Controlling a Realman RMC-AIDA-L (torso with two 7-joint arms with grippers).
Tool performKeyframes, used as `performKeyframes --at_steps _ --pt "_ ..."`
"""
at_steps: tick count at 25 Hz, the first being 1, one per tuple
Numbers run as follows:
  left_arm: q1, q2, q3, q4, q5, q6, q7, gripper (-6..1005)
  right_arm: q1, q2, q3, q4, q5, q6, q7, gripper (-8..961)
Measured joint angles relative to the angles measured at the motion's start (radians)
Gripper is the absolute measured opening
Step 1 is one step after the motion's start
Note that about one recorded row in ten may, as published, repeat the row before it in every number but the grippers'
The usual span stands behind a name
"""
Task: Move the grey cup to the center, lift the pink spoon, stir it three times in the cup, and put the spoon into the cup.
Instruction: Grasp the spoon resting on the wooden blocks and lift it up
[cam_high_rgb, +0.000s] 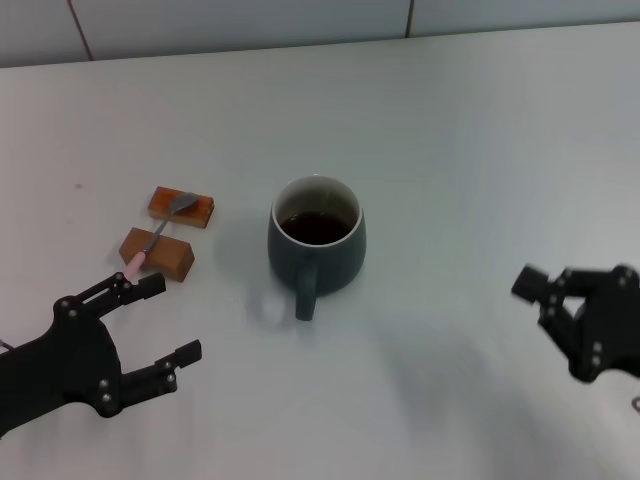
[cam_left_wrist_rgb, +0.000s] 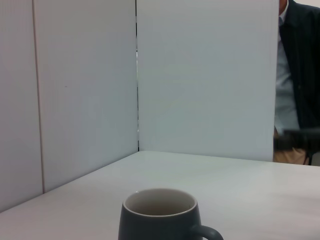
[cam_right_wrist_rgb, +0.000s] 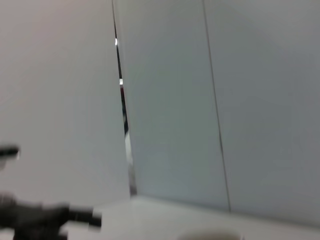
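Head view: the grey cup (cam_high_rgb: 317, 240), a rounded blue-grey mug holding dark brown liquid, stands upright near the middle of the frame on the white table (cam_high_rgb: 450, 150), its handle turned toward the lower edge. The pink spoon (cam_high_rgb: 160, 228) lies in the left-centre of the frame, bridging two brown wooden blocks (cam_high_rgb: 168, 231): its metal bowl rests on the upper block and its pale pink handle crosses the lower block, the tip overhanging toward the lower left. The left gripper (cam_high_rgb: 158, 320) hovers at lower left, jaws open, one fingertip just beside the spoon's handle tip, the other nearer the cup. The right gripper (cam_high_rgb: 545, 287) sits at the lower right edge, well apart from the cup; its jaws are closed. Left wrist view: the cup (cam_left_wrist_rgb: 160, 217) appears at bottom centre, rim and handle visible, with a person (cam_left_wrist_rgb: 299, 80) at the far right edge. Judged step: with the cup apparently centred, lifting the spoon comes next. For a clean pick, the open jaws should straddle the overhanging pink handle, close across its narrow width, and rise straight so neither block is dragged along.
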Motion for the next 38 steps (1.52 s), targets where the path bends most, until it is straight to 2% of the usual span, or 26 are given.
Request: performKeyframes --at_steps 7,12,18,29,34,38 --pt "0.004 0.0 0.001 -0.002 0.001 0.005 -0.012 792 -0.004 0.0 -0.008 -0.011 -0.124 0.107 -0.009 29" --pt "0.008 0.0 0.006 -0.005 0.005 0.006 -0.013 792 0.004 0.001 -0.012 -0.012 -0.154 0.131 -0.01 91" --pt "0.011 0.0 0.009 -0.008 0.006 0.008 -0.013 791 0.006 0.004 -0.007 -0.013 -0.156 0.141 -0.011 292" --pt "0.013 -0.001 0.009 -0.008 0.006 0.01 -0.012 789 0.013 0.005 -0.043 -0.005 -0.161 0.154 -0.012 526" --pt "0.013 -0.002 0.009 -0.008 0.006 0.012 -0.011 789 0.02 0.005 -0.067 -0.001 -0.161 0.169 -0.003 710" --pt "0.013 -0.002 0.009 -0.008 0.004 0.018 -0.012 788 0.02 0.005 -0.067 0.0 -0.161 0.169 -0.001 710"
